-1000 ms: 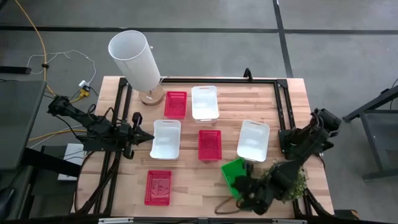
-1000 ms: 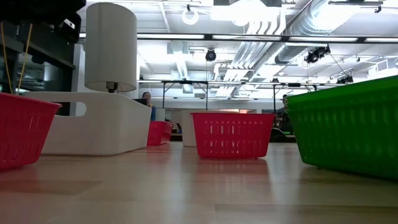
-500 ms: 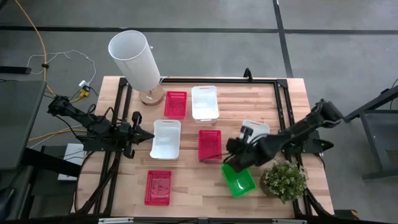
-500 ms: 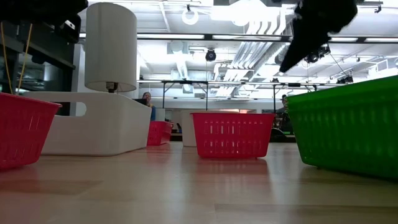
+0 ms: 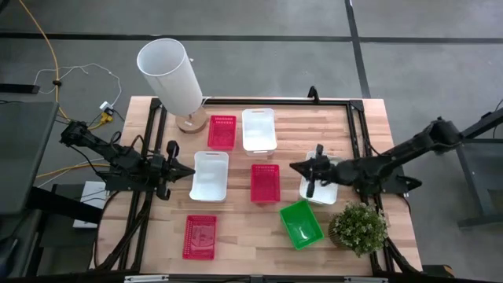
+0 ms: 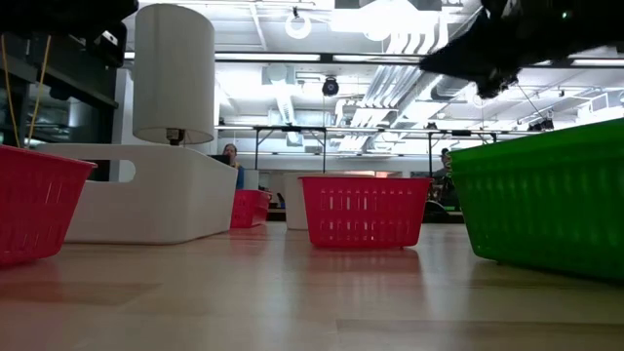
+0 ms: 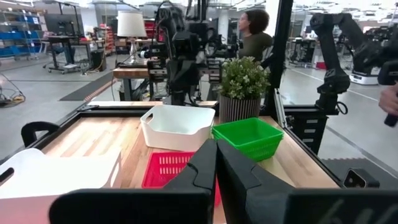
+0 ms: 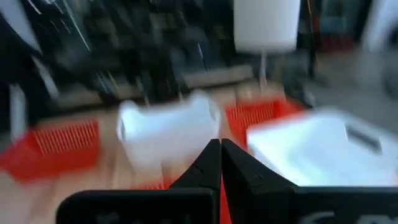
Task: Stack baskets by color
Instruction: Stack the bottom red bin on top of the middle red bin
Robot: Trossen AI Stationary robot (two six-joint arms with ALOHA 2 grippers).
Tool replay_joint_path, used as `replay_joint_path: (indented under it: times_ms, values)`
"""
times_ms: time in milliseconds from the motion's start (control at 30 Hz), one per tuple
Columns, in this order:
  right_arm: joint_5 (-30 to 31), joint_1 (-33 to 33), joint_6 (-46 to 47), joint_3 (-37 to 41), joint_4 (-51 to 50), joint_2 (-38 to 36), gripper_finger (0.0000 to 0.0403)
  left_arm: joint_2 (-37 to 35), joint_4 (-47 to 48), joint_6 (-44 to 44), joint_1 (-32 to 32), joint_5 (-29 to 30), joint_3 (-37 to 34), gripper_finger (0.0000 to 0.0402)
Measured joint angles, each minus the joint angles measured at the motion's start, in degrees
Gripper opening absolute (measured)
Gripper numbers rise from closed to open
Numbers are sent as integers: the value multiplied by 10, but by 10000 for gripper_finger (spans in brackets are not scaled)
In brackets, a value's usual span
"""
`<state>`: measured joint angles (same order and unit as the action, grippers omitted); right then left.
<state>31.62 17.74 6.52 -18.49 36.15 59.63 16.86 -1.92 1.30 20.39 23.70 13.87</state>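
Three red baskets (image 5: pixel 222 131) (image 5: pixel 266 182) (image 5: pixel 200 236), three white baskets (image 5: pixel 259 130) (image 5: pixel 210 174) (image 5: pixel 321 177) and a green basket (image 5: pixel 302 224) rest on their bottoms on the wooden table. My right gripper (image 5: pixel 295 167) hangs shut and level in the air, over the left edge of the right-hand white basket, its fingers pointing at the table's left edge; in its wrist view the fingers (image 8: pixel 221 158) hold nothing. My left gripper (image 5: pixel 185 171) waits shut at the left edge, beside the left-hand white basket, and it too is shut (image 7: pixel 216 155) in its wrist view.
A tall white cylinder (image 5: pixel 170 75) on a round foot stands at the far left corner. A potted green plant (image 5: pixel 359 228) stands at the near right, beside the green basket. A black frame (image 5: pixel 354 118) borders the table. A person (image 7: pixel 252 34) stands beyond the table's right side.
My right gripper has swung from the near edge, beside the green basket and the plant, toward the table's middle. It has tipped up to level and stayed shut. The baskets have kept their places.
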Motion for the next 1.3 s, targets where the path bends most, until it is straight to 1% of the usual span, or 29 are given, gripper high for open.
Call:
replay_joint_path:
  times_ms: [67, 133, 233, 333, 467, 633, 867, 1167, 1300]
  values:
    - [-54, -28, -36, 28, 102, 7, 0, 0, -6, 0, 0, 1, 0, 0]
    - [-108, -55, -57, 35, 144, 11, 0, 0, -18, 0, 0, 1, 0, 0]
    - [-182, -84, -81, 14, 130, 15, 0, 0, -44, -11, 0, 3, 0, 0]
    - [-221, -95, -80, -18, 83, 16, 0, 0, -75, -43, 0, 5, 0, 0]
    - [-227, -95, -81, -58, 23, 16, 0, 0, -104, -89, 0, 16, 1, 0]
    - [-228, -95, -81, -92, -47, 16, 0, 0, -99, -95, 0, 25, 1, 0]
    - [-228, -95, -84, -100, -52, 16, 0, 0, -99, -110, 0, 25, 1, 0]
    - [-228, -95, -81, -99, -56, 16, 0, 0, -99, -105, 0, 25, 1, 0]
    - [-228, -95, -81, -99, -56, 16, 0, 0, -106, -82, 0, 23, 1, 6]
